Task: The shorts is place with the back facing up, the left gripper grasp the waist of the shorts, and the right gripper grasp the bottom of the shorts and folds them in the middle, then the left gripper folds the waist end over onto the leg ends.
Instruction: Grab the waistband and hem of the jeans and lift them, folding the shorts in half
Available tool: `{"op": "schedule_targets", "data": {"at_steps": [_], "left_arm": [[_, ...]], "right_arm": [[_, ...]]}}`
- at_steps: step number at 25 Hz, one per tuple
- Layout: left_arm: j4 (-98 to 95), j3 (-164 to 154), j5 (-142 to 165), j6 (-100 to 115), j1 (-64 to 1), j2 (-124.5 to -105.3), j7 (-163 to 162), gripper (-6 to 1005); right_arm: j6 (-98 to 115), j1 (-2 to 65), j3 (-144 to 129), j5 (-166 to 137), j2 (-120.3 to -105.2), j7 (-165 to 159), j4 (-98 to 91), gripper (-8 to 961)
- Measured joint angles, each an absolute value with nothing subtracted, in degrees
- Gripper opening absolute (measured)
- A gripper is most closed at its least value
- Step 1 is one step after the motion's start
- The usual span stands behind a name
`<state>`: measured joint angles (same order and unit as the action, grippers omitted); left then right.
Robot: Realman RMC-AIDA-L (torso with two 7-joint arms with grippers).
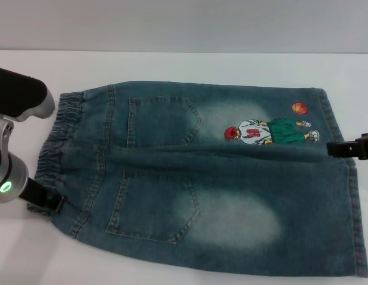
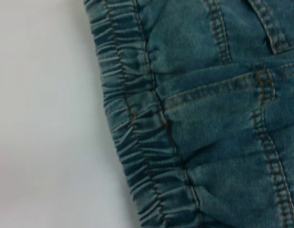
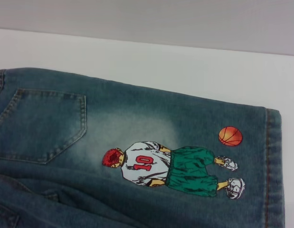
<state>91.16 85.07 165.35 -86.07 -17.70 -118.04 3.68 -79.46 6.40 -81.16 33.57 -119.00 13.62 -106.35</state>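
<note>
Faded blue denim: the shorts [image 1: 213, 178] lie flat on a white table [image 1: 172, 65], back up, both patch pockets showing, waist [image 1: 62, 139] to the left and leg ends [image 1: 344, 178] to the right. The puckered elastic waist sits at the left edge; the left wrist view shows its gathers against bare white table, with no fingers in that view. The left gripper [image 1: 50, 202] is at the near-left corner of the waist, its black claw touching or just over the band's edge; whether its prongs are apart or together cannot be told. Its silver arm with green light rises at the far-left margin. The right gripper [image 1: 350, 147] enters from the right edge, level with the split between the two legs, lying over the hem of the far leg; its prong state also cannot be told. The far leg carries the cartoon player [image 3: 170, 168] and orange ball [image 3: 230, 136] near its hem. A crease runs between the two legs. Pale washed patches mark each leg below the pockets. A grey wall [image 1: 184, 24] backs the table.
</note>
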Motion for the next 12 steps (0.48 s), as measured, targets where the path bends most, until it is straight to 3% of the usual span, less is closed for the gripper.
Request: {"op": "schedule_targets", "data": {"at_steps": [2,7,12], "left_arm": [[91.54,85.07,165.41,-86.07,-17.7,-118.03,3.68,402],[91.99,85.08,165.48,-86.07,-17.78,-117.99,3.68,110],[93.76,85.08,165.5,-86.21,-17.65,-117.96,3.53,-2]], "right_arm": [[-79.46,6.41,-81.1,33.57,-119.0,13.62,-106.35,732],[-79.45,6.52,-81.04,33.57,-119.0,13.62,-106.35,732],[-79.45,6.86,-81.03,33.57,-118.95,13.62,-106.34,733]]}}
